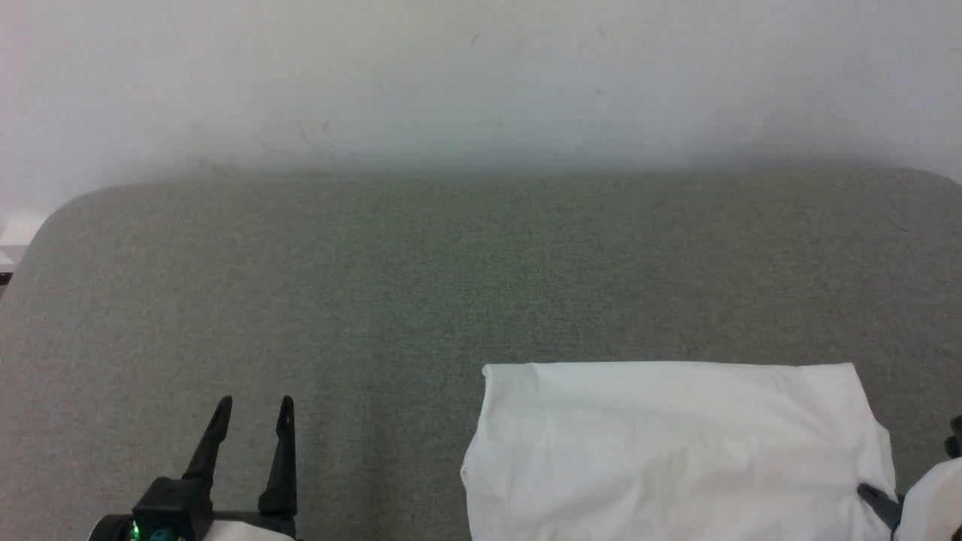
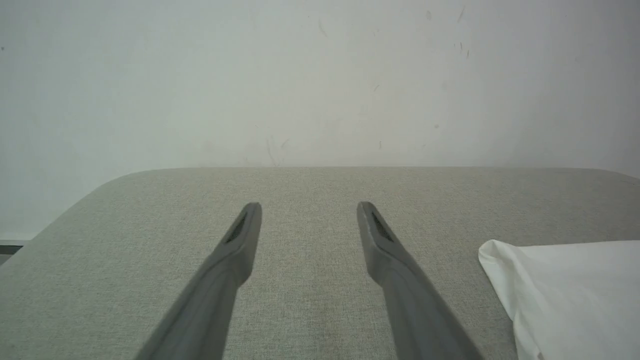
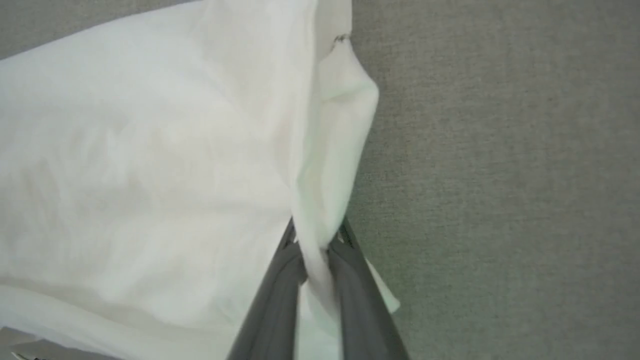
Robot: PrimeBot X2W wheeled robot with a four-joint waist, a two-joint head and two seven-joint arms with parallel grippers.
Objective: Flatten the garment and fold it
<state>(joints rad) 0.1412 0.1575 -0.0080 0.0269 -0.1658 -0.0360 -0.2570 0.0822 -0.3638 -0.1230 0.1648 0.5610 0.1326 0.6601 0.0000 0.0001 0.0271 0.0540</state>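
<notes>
One garment [image 1: 676, 443], white and lying as a smooth rectangle, sits at 4 o'clock in the head view on one grey fabric surface [image 1: 361, 300], below one pale wall [image 1: 451, 75]. Two grippers appear. The right gripper [image 3: 317, 232], at the garment's 4 o'clock corner, has its fingers drawn close, pinching a bunched fold of the edge. The left gripper [image 1: 255, 403], at 7 o'clock, has its fingers spread and empty, well apart from the cloth. The right wrist view gives the pinch close up, plus a small dark mark [image 3: 342, 38] at 12 o'clock. The left wrist view gives the garment's near corner at 4 o'clock.
</notes>
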